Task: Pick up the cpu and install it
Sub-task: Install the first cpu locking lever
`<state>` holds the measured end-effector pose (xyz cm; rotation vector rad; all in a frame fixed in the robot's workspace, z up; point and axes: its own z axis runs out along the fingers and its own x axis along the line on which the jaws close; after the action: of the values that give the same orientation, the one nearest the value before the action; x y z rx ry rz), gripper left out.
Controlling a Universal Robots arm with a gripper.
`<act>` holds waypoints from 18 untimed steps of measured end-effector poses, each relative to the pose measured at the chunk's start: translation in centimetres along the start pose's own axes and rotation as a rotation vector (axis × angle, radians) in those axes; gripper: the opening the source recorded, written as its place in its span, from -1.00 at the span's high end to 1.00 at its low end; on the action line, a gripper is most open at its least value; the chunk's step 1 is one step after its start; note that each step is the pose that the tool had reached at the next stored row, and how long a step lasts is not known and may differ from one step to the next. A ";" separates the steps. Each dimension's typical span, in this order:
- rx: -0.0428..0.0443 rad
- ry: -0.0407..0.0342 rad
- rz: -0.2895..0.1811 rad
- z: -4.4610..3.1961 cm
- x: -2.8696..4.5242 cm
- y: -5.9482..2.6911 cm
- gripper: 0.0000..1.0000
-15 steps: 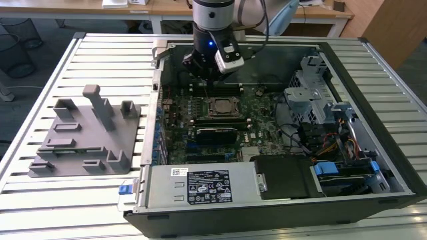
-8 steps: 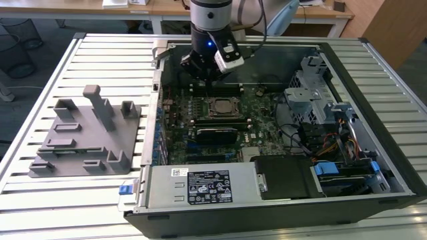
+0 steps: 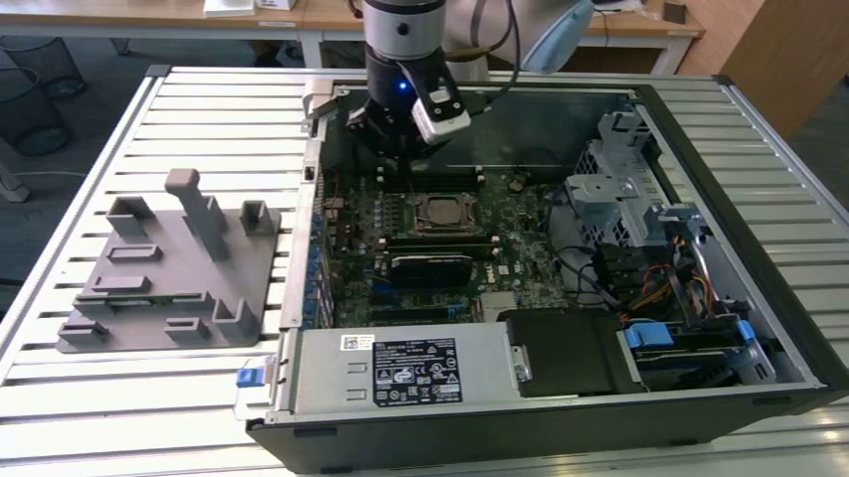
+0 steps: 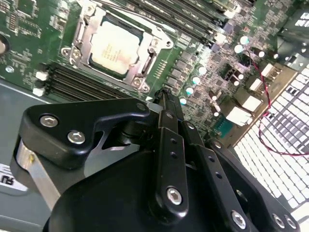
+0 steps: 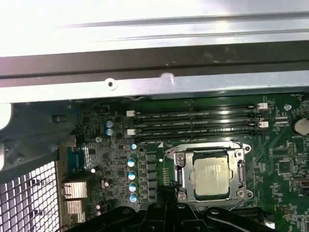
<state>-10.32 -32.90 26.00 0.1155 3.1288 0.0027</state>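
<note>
Cpu (image 4: pixel 115 48): silvery square chip, seated in the metal-framed socket (image 5: pixel 179 162) at the middle of the green motherboard (image 3: pixel 520 204), inside the open computer case (image 3: pixel 690 119); seen in both wrist views and, smaller, in the exterior view (image 3: pixel 436 212).

Surroundings: black memory slots (image 5: pixel 193 123) run in parallel rows just beside the socket, with further slots on its other side in the second wrist view. A row of blue-topped capacitors (image 5: pixel 131 180) stands near the socket frame. A red wire (image 4: pixel 268 104) loops over the rear connector area. Within the case, a labelled power supply (image 3: pixel 398 370) lies along the near edge, a drive cage (image 3: pixel 617 189) with cable bundles toward the exterior view's right. A grey moulded fixture (image 3: pixel 173 268) sits on the slatted worktop (image 3: pixel 199 109), toward the exterior view's left edge, close beside the case.

Arm: upright column descending into the far part of the case, wrist lit by a blue lamp. Tool (image 4: pixel 161 96): black linkage fingers drawn together to a narrow tip, holding nothing, poised above the board just beside the socket, apart from the chip.
</note>
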 end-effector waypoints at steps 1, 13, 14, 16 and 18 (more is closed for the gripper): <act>0.0000 0.0000 0.000 0.01 0.10 0.07 0.79; -0.0002 0.0000 -0.014 0.27 1.19 1.55 0.79; -0.0002 0.0000 -0.016 0.30 1.25 1.70 0.79; -0.0002 0.0000 -0.018 0.35 1.37 2.03 0.79; -0.0003 0.0000 -0.022 0.40 1.43 2.37 0.79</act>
<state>-11.57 -30.43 25.58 0.0813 3.1299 0.0030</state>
